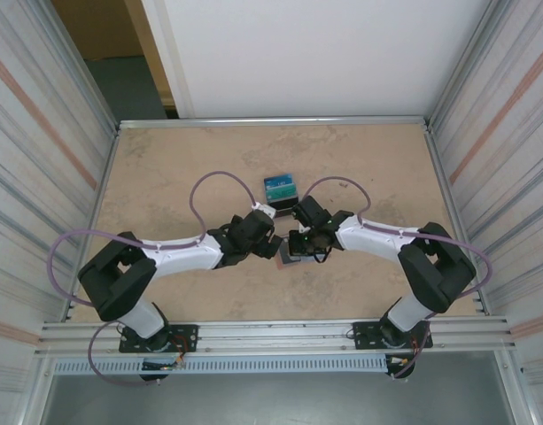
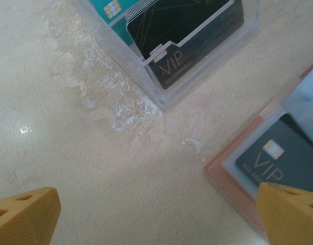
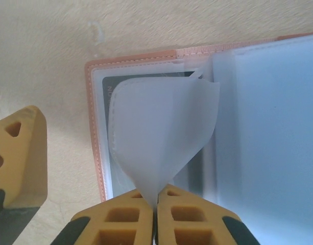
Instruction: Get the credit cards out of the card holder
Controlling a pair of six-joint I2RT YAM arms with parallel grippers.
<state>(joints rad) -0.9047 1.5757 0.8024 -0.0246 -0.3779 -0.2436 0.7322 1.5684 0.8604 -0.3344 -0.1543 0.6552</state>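
Pinched tight in the right gripper (image 3: 156, 206): a translucent sleeve leaf (image 3: 161, 127), curled up off the card holder (image 3: 96, 127) lying open on the table (image 1: 165, 177) between the two wrists, with a dark credit card (image 3: 141, 80) tucked in the pocket beneath. Spread wide and empty at the left gripper (image 2: 156, 219), near the holder's pink corner and a clear stand (image 2: 197, 89) of more cards. Likely light, stiff and slick inside floppy film; best pinched by an exposed short edge and slid out flat while pinning the soft wallet down.
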